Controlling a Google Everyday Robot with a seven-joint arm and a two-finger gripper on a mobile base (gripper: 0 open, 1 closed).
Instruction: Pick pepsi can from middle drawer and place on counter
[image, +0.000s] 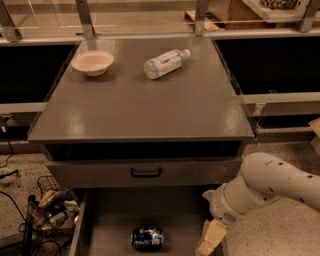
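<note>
The gripper (212, 239) is hovering just right of the can (147, 238), which is lying on its side in the open drawer (115, 215); the jaws are open, and a sideways approach is risking rolling the can away.

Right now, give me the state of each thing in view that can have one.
middle drawer: pulled open.
pepsi can: lying on its side on the drawer floor, not held.
gripper: low at the drawer's right wall, beside the can, apart from it.
drawer front with black handle: looks pushed in.
bottle: capped, lying on its side on the counter.
bowl: upright on the counter, looks empty.
</note>
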